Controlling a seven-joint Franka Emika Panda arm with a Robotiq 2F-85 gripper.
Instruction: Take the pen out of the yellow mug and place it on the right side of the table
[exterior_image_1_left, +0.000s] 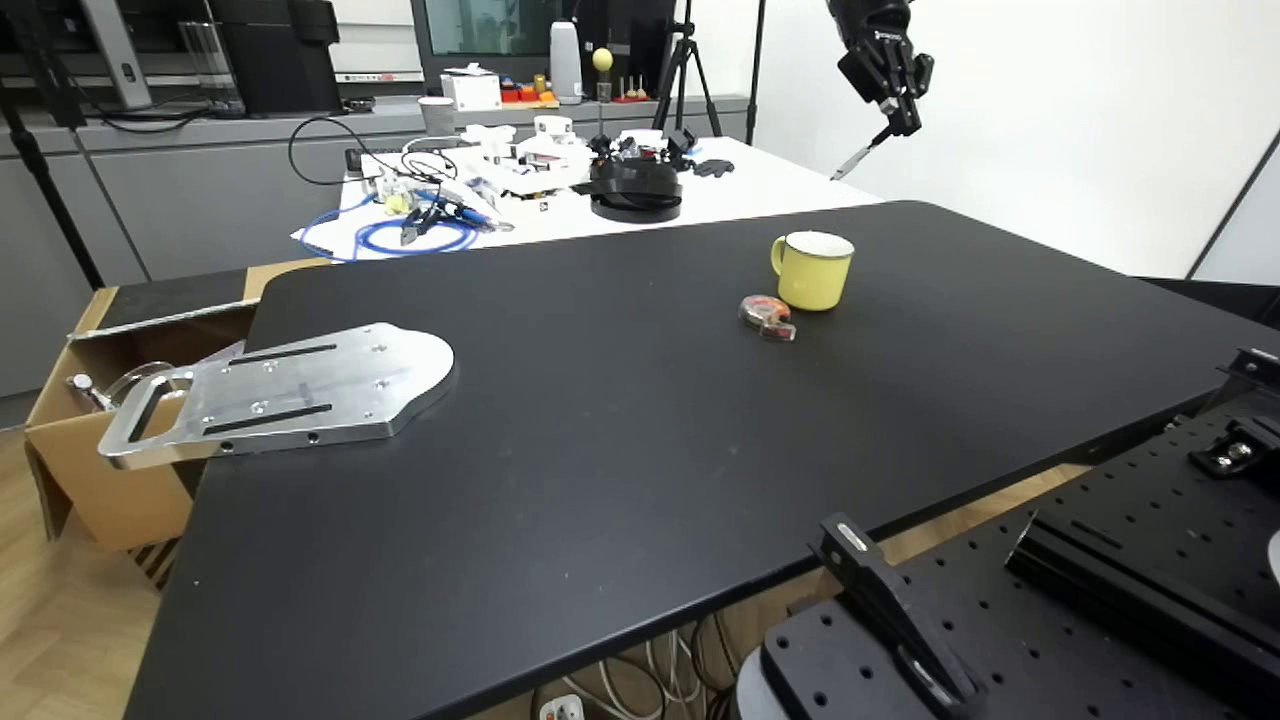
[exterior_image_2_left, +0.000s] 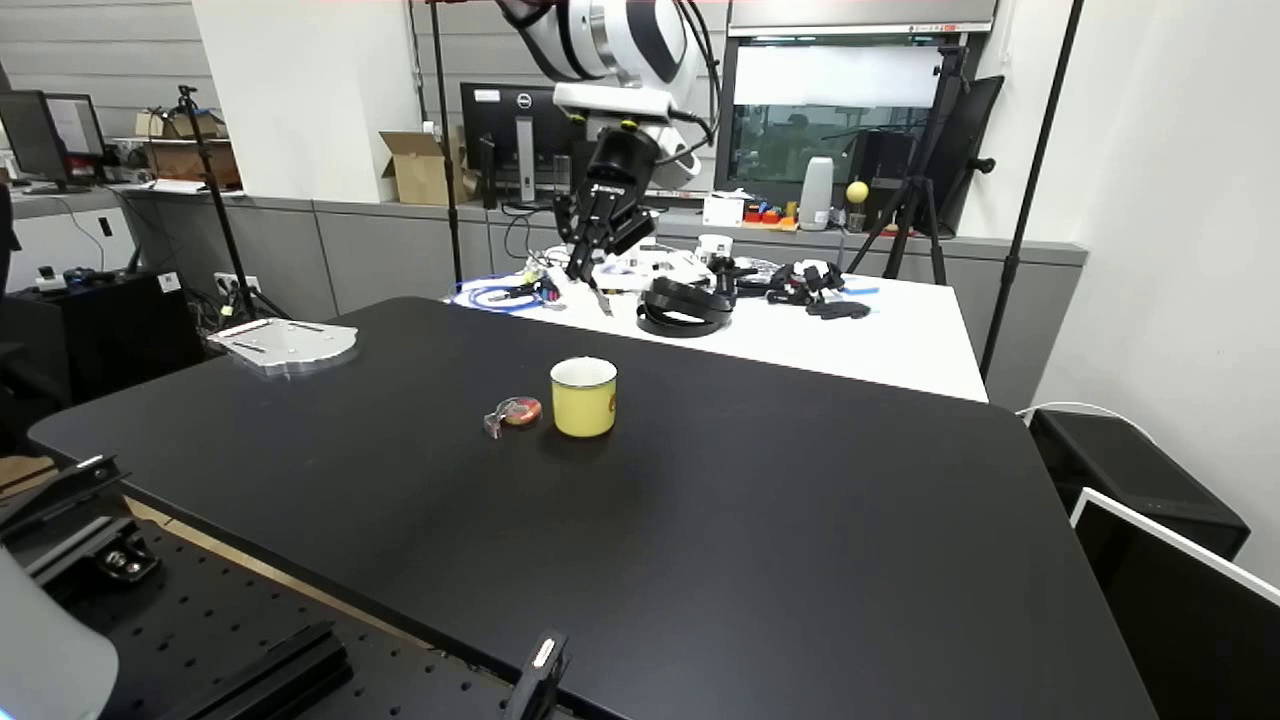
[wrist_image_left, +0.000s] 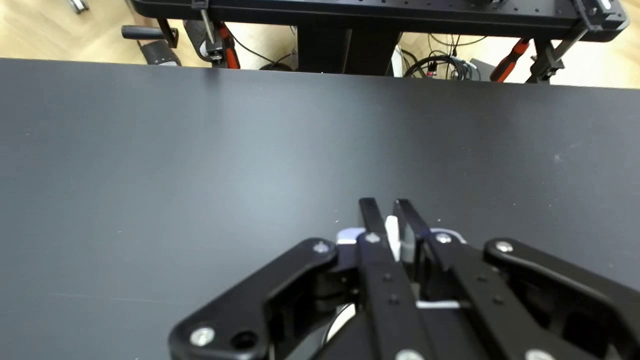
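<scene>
Gripper (wrist_image_left: 386, 207) is clamped on the pen (exterior_image_1_left: 852, 162), high above the table (exterior_image_2_left: 840, 520); the yellow mug (exterior_image_2_left: 582, 402) stands upright, lower than the gripper and apart from it.

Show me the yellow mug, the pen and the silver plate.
Yellow mug (exterior_image_2_left: 583, 405): in an exterior view, its side wall.
Pen (exterior_image_1_left: 853, 162): in an exterior view, its pale lower part.
Silver plate (exterior_image_1_left: 325, 378): in an exterior view, its top face.

You've got white wall (exterior_image_1_left: 1050, 120), low grey panelling (exterior_image_2_left: 390, 255), a dark-framed window (exterior_image_2_left: 775, 150), a cluttered white table (exterior_image_2_left: 880, 352), pale wood floor (wrist_image_left: 55, 35) below.
</scene>
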